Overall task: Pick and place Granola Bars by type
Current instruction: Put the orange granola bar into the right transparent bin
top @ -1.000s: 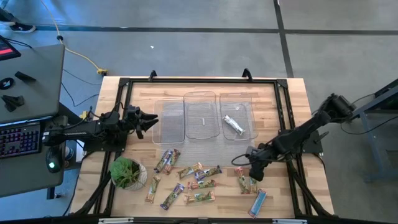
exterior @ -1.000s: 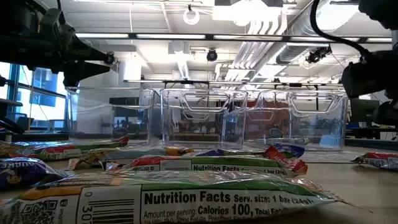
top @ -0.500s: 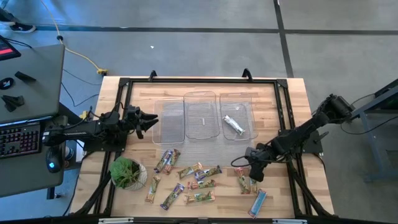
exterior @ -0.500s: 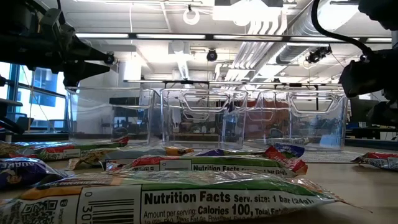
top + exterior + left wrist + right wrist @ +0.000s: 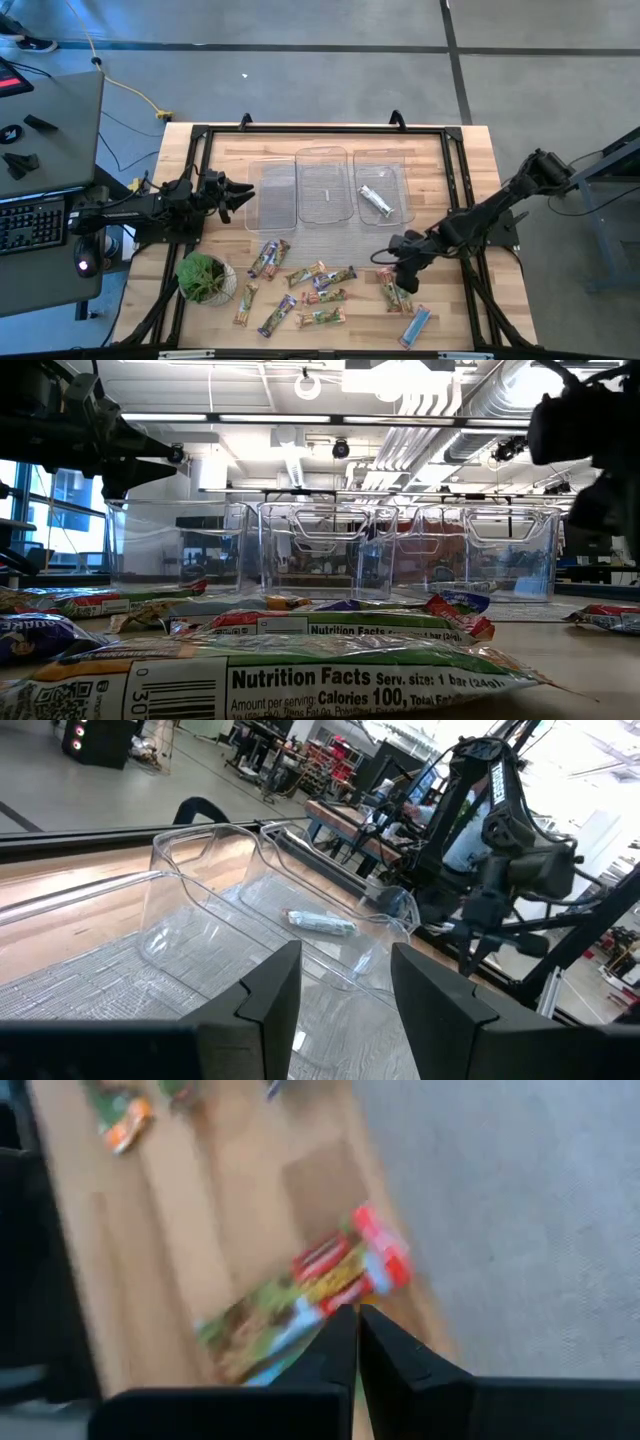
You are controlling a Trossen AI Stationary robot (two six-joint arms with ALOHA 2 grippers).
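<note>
Right gripper [image 5: 357,1342] has its jaws pinched shut on nothing, above a green-and-red bar [image 5: 300,1295] lying on the bench [image 5: 470,150] near the right front. It looks light, crinkly and slippery, its long axis running away from the jaws. Left gripper [image 5: 340,985] waits, jaws part-open and empty, by the trays [image 5: 325,185].

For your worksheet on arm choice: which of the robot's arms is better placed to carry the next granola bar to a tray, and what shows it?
Probably the right. The right gripper hangs above the loose bars and is shut on nothing. The left gripper waits open beside the left tray.
</note>
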